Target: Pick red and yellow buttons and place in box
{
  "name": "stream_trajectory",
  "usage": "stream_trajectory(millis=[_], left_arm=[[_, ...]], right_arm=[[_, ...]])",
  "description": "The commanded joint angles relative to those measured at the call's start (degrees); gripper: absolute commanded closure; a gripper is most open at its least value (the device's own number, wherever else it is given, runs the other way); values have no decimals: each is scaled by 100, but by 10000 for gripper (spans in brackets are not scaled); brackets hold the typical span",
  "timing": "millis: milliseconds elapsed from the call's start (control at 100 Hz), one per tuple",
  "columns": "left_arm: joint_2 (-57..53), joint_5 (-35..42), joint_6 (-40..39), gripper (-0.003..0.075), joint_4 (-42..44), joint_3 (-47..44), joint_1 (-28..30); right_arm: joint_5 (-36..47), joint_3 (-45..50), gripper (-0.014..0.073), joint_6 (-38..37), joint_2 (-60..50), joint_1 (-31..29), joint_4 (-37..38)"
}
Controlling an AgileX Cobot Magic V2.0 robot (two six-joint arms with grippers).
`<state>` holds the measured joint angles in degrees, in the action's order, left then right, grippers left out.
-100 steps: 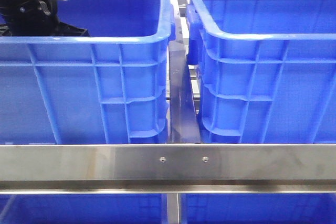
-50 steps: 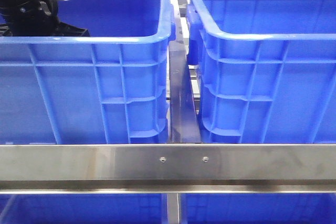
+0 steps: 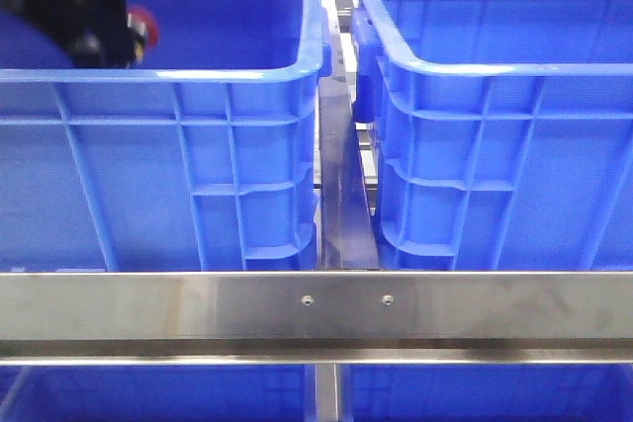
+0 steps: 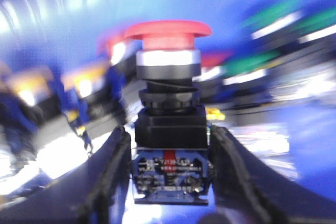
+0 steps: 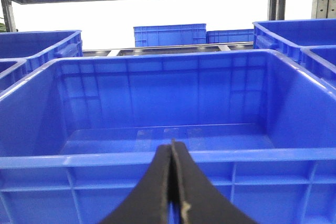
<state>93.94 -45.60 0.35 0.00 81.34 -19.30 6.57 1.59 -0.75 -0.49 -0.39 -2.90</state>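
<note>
— Front view: what's that at the upper left?
— The left gripper (image 3: pixel 99 32) over the left crate (image 3: pixel 198 145), a red button (image 3: pixel 141 25) in it, likely for carrying to the box (image 3: pixel 495 145).
— Left wrist view?
— Fingers (image 4: pixel 110 171) clamp its black body; red mushroom cap, silver collar.
— Right wrist view?
— The right gripper (image 5: pixel 172 182) is pinched together, empty.

L pincer (image 3: pixel 99 22) rose, red button (image 3: pixel 141 27) (gripped?).

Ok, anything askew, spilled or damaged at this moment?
Nothing stands out. The left gripper holds the red button upright, squarely by its black body. Both blue crates sit level; the right gripper is shut and empty.
</note>
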Motion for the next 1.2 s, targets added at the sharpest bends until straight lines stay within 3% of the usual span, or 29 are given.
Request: stream_trajectory(millis=[0,290,630,930,1190], left_arm=[[-635,89,46,739,-85,192,-282],[-1425,62,241,739,-95,192,-1703],[-1481,99,508,739,-82,197,-3326],[-1481,112,508,739,-35,197,-3529],[-1481,112,508,739,-35,197,-3529]], right_arm=[[474,-117,662,24,-124,7,64],[474,-117,662,24,-124,7,64],[480,-117,662,24,-124,7,64],[387,-349,662,12,-124,7,27],[-1140,-1798,662,13,70,7,-474]])
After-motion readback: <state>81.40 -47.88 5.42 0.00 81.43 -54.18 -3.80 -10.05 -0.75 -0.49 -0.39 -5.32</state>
